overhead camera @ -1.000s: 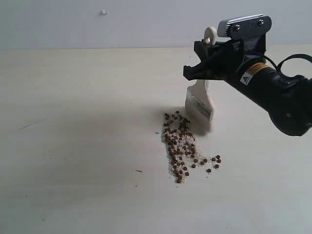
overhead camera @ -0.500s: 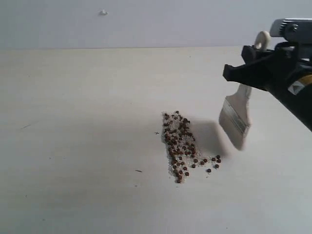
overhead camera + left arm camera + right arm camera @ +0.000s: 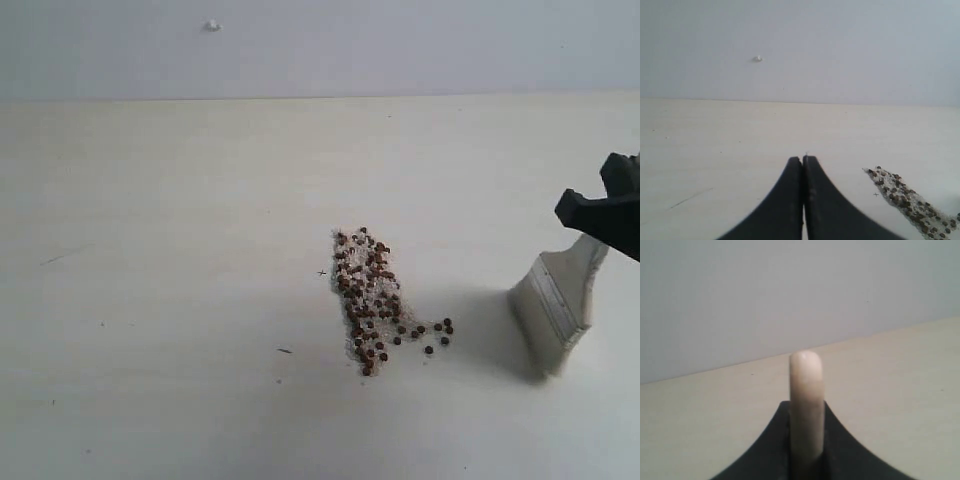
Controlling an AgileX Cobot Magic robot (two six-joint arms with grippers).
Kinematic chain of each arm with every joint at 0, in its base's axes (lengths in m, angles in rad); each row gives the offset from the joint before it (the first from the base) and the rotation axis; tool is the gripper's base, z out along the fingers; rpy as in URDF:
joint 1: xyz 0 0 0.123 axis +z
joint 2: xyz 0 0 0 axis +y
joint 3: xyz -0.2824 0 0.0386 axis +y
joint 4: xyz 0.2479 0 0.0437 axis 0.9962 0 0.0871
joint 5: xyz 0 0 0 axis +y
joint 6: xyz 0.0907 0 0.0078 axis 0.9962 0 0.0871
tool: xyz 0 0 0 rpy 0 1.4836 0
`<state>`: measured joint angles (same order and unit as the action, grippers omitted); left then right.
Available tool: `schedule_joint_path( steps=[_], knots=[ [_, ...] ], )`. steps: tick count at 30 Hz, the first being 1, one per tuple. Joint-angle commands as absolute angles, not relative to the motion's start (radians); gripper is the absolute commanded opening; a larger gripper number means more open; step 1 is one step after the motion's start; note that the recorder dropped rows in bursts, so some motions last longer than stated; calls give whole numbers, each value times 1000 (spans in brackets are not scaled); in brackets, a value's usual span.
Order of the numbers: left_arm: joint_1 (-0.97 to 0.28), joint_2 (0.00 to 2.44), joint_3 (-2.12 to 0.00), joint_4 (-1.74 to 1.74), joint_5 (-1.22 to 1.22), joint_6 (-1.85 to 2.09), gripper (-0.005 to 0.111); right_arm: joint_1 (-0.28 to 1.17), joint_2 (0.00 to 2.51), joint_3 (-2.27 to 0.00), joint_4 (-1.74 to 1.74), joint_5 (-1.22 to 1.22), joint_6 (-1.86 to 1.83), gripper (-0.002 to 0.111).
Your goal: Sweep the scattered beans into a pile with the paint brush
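Cream paint brush (image 3: pixel 558 302) handle sits clamped between the right jaws; left jaws pressed together.

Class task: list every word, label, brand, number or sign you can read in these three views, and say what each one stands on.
None: no word, label, brand or number can be read in any view.
The paint brush shows no print on the parts in view.
The table bears only a tiny dark cross-shaped mark beside the pile; it does not read as a letter.
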<state>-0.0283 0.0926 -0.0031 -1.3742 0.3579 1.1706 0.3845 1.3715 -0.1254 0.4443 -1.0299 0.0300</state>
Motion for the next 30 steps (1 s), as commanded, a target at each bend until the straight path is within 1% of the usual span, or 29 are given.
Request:
schedule_joint_path(
  steps=[1, 10, 15, 19, 24, 30],
  knots=[
    [-34, 94, 0, -1374, 361, 1175, 0, 383, 1361, -117, 482, -1051, -16, 0],
    [-34, 94, 0, -1374, 361, 1175, 0, 383, 1361, -131, 550, -1039, -85, 0],
    [-34, 94, 0, -1374, 361, 1175, 0, 383, 1361, -150, 511, -1034, -71, 0],
    [-34, 94, 0, -1374, 361, 1175, 0, 383, 1351, -160, 494, -914, -6, 0],
    [-34, 94, 0, -1374, 361, 1175, 0, 383, 1336, -139, 485, -973, 30, 0],
    [-34, 94, 0, -1374, 361, 1175, 0, 383, 1333, -136, 461, -967, -44, 0]
  ],
)
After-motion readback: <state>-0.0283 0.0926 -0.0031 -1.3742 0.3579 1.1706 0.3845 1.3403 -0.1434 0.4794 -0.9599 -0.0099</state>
